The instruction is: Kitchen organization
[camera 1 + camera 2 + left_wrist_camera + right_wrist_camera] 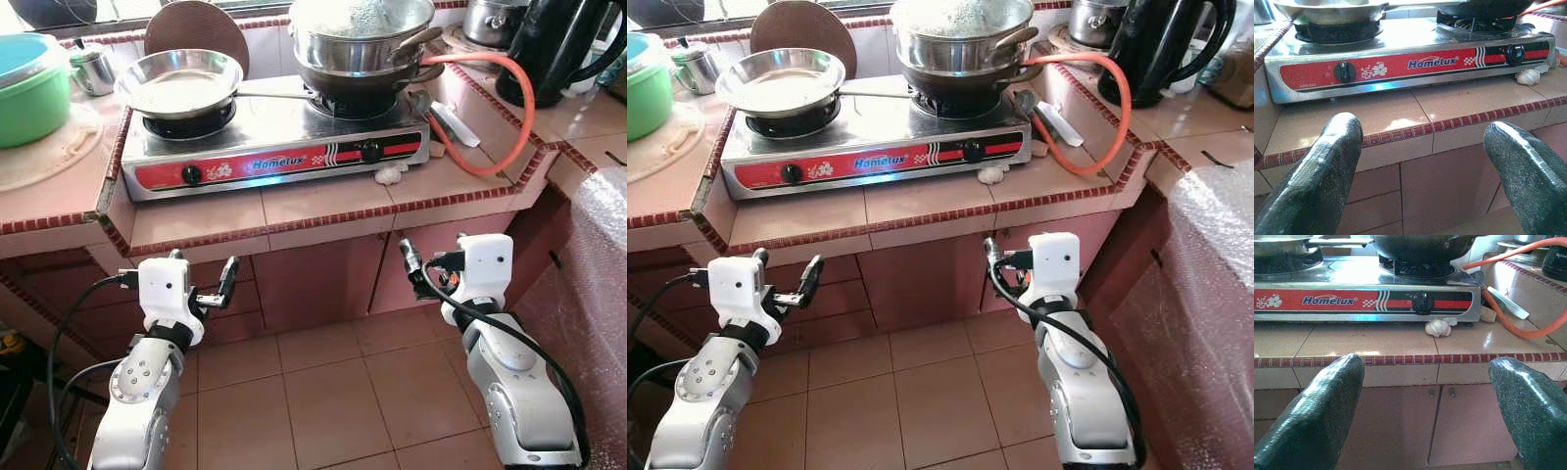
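Two burners of the gas stove (pixel 274 147) are both occupied: an empty steel frying pan (pixel 181 83) sits on the left one, and a stack of pots (pixel 361 44) stands on the right one. A small bulb of garlic (pixel 1438 327) lies loose on the bench (pixel 323 201), just in front of the stove's right knob (pixel 1423 302). An orange gas hose (pixel 509 117) curves away on the right, and a green tub (pixel 29 88) stands far left, beside a small steel cup (pixel 93 67).

Both arms are held low, in front of the cabinet doors and below the bench edge. The left claw (pixel 204 284) is spread wide with nothing between its fingers (pixel 1317 176), and the right claw (pixel 1425 416) is also wide apart and empty.

I judge that the step is still the approach, since no item is chosen yet. To do it well, the robot should raise a claw above the bench edge before reaching forward, otherwise the fingers may knock the tile rim. The garlic seems the easiest first item; the right claw is nearer to it. It should come from above and keep clear of the knob and the hose.
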Tool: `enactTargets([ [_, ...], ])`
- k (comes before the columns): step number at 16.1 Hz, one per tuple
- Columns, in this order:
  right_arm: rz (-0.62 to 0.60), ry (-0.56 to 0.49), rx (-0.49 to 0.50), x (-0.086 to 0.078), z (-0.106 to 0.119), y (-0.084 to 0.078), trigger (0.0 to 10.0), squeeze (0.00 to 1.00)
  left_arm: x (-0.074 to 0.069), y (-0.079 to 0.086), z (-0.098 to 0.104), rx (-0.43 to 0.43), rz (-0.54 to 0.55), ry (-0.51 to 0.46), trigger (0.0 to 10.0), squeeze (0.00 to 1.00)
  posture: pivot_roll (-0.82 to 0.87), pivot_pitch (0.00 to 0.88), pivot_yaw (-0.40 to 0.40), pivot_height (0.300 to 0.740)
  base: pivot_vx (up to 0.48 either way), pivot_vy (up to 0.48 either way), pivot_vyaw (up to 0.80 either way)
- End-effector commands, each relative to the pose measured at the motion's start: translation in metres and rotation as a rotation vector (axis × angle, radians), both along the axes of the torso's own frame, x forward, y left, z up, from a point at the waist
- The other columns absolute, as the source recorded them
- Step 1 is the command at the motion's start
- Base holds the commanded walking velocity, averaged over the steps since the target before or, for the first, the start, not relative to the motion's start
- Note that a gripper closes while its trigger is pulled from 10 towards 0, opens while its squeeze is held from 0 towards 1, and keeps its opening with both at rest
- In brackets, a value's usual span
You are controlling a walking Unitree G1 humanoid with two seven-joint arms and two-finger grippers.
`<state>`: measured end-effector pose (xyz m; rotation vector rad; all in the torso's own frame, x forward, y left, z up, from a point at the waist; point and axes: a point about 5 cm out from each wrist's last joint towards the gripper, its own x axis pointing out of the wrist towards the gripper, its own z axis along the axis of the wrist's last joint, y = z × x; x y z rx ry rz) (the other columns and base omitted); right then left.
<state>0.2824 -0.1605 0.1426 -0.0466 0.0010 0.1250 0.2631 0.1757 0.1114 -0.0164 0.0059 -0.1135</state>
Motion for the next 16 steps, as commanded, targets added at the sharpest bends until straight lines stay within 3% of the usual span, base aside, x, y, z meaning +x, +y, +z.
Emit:
enactTargets([
  [1, -0.017, 0.020, 0.009, -0.0004, -0.0033, -0.0030, 10.0, 0.00, -0.0007, -0.0005, -0.0004, 0.008, -0.013, -0.001, 10.0, 0.00, -0.17, 0.069, 0.062, 0.740, 0.000, 0.000, -0.78],
  [16, -0.019, 0.020, 0.001, -0.0034, -0.0028, -0.0051, 10.0, 0.00, -0.0007, -0.0037, -0.0003, -0.014, -0.054, 0.007, 10.0, 0.00, -0.18, 0.079, 0.067, 0.740, 0.000, 0.000, -0.78],
])
